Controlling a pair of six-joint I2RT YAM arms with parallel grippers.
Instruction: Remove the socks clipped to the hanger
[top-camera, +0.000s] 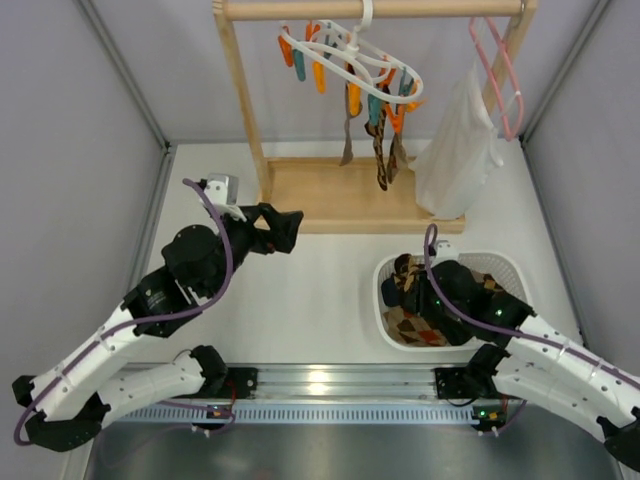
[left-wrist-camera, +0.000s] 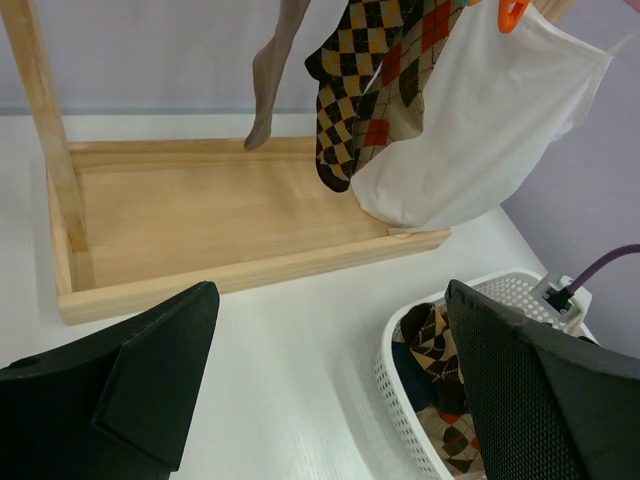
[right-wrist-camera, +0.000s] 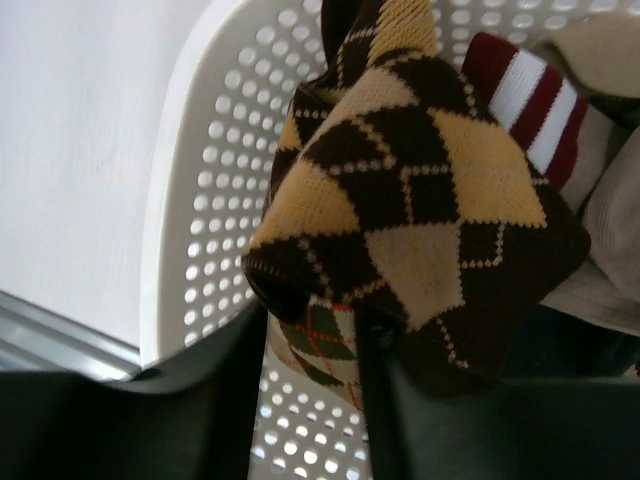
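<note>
The white ring hanger (top-camera: 350, 55) with orange and teal clips hangs on the wooden rack's top bar. A tan sock (top-camera: 347, 140) and argyle socks (top-camera: 382, 150) dangle from its clips; they also show in the left wrist view, tan (left-wrist-camera: 270, 80) and argyle (left-wrist-camera: 370, 80). My left gripper (top-camera: 285, 228) is open and empty, high over the table in front of the rack (left-wrist-camera: 330, 300). My right gripper (top-camera: 420, 285) is down inside the white basket (top-camera: 385, 300), its jaws partly open and opening at a brown and yellow argyle sock (right-wrist-camera: 410, 190).
The wooden rack base (top-camera: 340, 195) lies under the hanging socks (left-wrist-camera: 200, 210). A white garment (top-camera: 455, 160) hangs on a pink wire hanger (top-camera: 500, 70) at the right. The basket (left-wrist-camera: 400, 390) holds several socks, one red and white striped (right-wrist-camera: 525, 100). Grey walls stand on both sides.
</note>
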